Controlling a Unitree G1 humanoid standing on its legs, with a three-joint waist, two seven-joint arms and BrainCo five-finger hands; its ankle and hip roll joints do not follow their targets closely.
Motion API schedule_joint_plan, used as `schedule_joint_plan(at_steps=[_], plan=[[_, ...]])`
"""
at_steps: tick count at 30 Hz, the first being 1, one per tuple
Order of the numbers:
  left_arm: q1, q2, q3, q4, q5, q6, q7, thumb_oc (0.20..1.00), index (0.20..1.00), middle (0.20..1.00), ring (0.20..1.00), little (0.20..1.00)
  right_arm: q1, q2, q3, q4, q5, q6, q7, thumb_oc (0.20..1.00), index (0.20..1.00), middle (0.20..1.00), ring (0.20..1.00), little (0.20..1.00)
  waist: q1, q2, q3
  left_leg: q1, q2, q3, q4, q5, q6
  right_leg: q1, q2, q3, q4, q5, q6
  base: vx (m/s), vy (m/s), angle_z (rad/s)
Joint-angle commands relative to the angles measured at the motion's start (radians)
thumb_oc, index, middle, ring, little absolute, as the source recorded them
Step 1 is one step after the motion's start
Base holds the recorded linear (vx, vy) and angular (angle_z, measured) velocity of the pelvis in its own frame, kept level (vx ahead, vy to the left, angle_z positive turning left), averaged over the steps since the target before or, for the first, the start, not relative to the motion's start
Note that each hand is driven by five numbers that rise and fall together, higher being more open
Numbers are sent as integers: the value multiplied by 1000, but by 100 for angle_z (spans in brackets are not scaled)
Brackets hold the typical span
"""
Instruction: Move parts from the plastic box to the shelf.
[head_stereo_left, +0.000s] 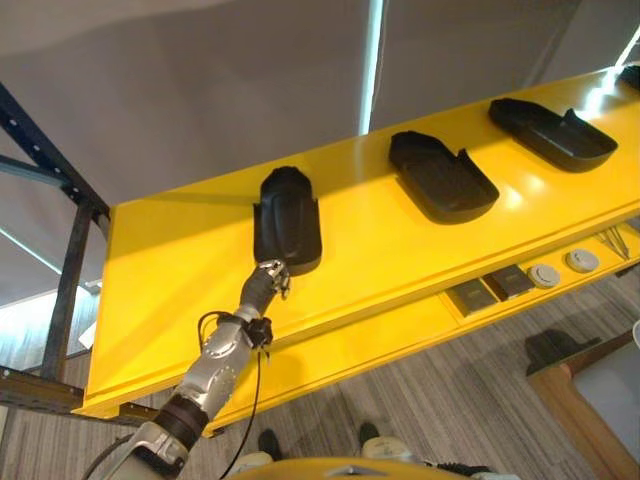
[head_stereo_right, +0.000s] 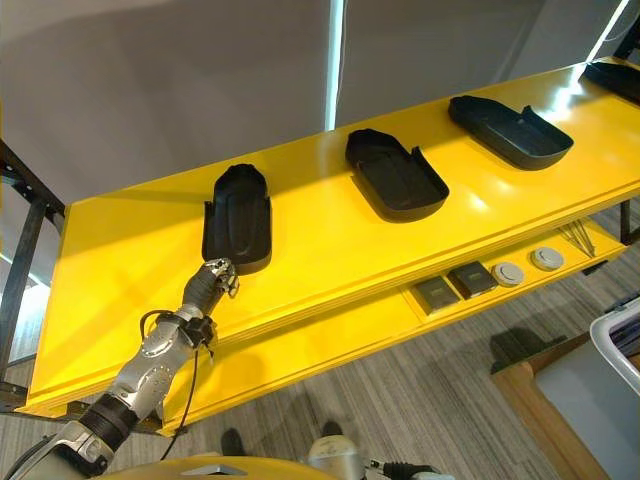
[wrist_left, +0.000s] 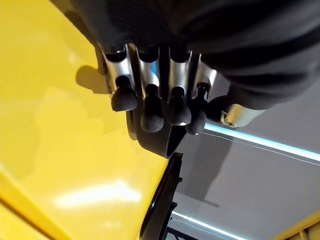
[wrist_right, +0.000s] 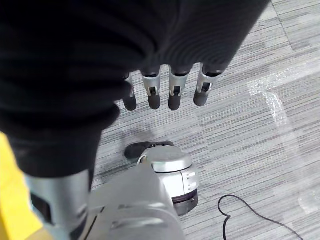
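The left hand (head_stereo_left: 268, 281) reaches onto the glossy yellow shelf (head_stereo_left: 180, 300), its fingers (wrist_left: 150, 112) closed on the near end of a black moulded plastic part (head_stereo_left: 287, 220). Three more such parts (head_stereo_left: 441, 176) (head_stereo_left: 550, 132) lie further right. The right hand (wrist_right: 165, 90) hangs relaxed over the grey striped floor (wrist_right: 240, 125).

Left hand (head_stereo_left: 268, 281): arm is stretched forward, fingers are held closed.
Right hand (wrist_right: 165, 92): is hung down, fingers straight.
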Motion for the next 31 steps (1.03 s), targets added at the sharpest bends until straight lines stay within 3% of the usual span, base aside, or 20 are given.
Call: schedule_joint_plan(at_steps=[1,2,3,5,7,13,16,17,18,24,28,29,31], plan=[[-78,28,19,-38,114,-74,73,200,200,200,200,200,-37,18,19,42,-11,17,19,1000,1000,1000,1000,1000,19,-29,43,1,55,31,25,-84,-55,12,4,-77,2,-107,-22,-42,-39,-6],[-78,28,19,-39,115,-74,74,200,200,200,200,200,-37,18,19,43,-11,17,19,1000,1000,1000,1000,1000,19,-29,43,0,55,31,25,-84,-56,12,4,-78,2,-107,-22,-102,-81,-5],[-41,54,41,-85,187,-123,207,200,200,200,200,200,-38,13,9,51,-11,13,27,1000,1000,1000,1000,1000,35,-23,49,-14,60,19,35,-67,-63,16,8,-92,2,-112,-30,-90,-61,-5],[-4,70,63,-113,263,-148,316,200,200,200,200,200,-41,14,4,60,-2,6,18,1000,1000,1000,1000,1000,52,-19,53,-24,63,6,41,-49,-69,21,10,-105,2,-117,-37,-126,-59,-1],[71,105,94,-137,438,-190,417,200,200,200,200,200,-53,9,-5,72,15,10,6,1000,1000,1000,1000,1000,85,-14,61,-36,67,-17,48,-30,-78,28,11,-131,2,-124,-46,-143,-42,21],[199,206,59,-95,803,-316,453,200,200,200,200,200,-85,-21,-46,143,25,-1,-6,1000,1000,1000,1000,1000,146,14,65,-52,67,-62,43,10,-95,44,10,-178,2,-135,-56,-107,41,41],[223,231,36,-70,841,-327,464,200,200,200,200,200,-97,-32,-48,158,21,-16,-6,1000,1000,1000,1000,1000,159,23,64,-56,65,-71,42,19,-98,50,8,-189,2,-136,-56,-44,73,40],[252,246,11,-32,852,-299,475,238,238,238,238,238,-116,-44,-45,159,42,-24,-5,1000,1000,1000,1000,1000,172,29,62,-57,62,-76,38,23,-99,55,6,-200,2,-138,-56,-44,77,42],[270,242,4,-2,805,-244,456,1000,1000,1000,1000,1000,-127,-46,-45,156,50,-24,-4,1000,1000,1000,1000,1000,179,29,61,-58,60,-80,36,22,-99,57,5,-204,2,-139,-55,-54,88,29],[343,152,-24,253,781,-160,495,1000,1000,1000,1000,1000,-164,-18,-17,152,41,-3,21,1000,1000,1000,1000,1000,211,8,59,-60,47,-102,34,9,-93,63,0,-230,8,-141,-51,-33,7,11],[374,73,-33,447,813,-165,542,1000,1000,1000,1000,1000,-170,12,6,157,64,-2,9,1000,1000,1000,1000,1000,230,-12,64,-62,41,-116,35,-11,-85,60,-4,-252,18,-142,-52,-45,-9,17],[382,45,-22,522,814,-163,603,1000,1000,1000,1000,1000,-169,17,7,158,61,2,10,1000,1000,1000,1000,1000,234,-18,66,-59,38,-119,31,-18,-82,60,-5,-258,20,-144,-50,-25,21,16],[377,37,-11,564,835,-180,613,1000,1000,1000,1000,1000,-163,23,10,162,58,-2,9,1000,1000,1000,1000,1000,234,-24,65,-56,34,-119,27,-24,-81,61,-7,-262,21,-144,-49,-8,19,15]])
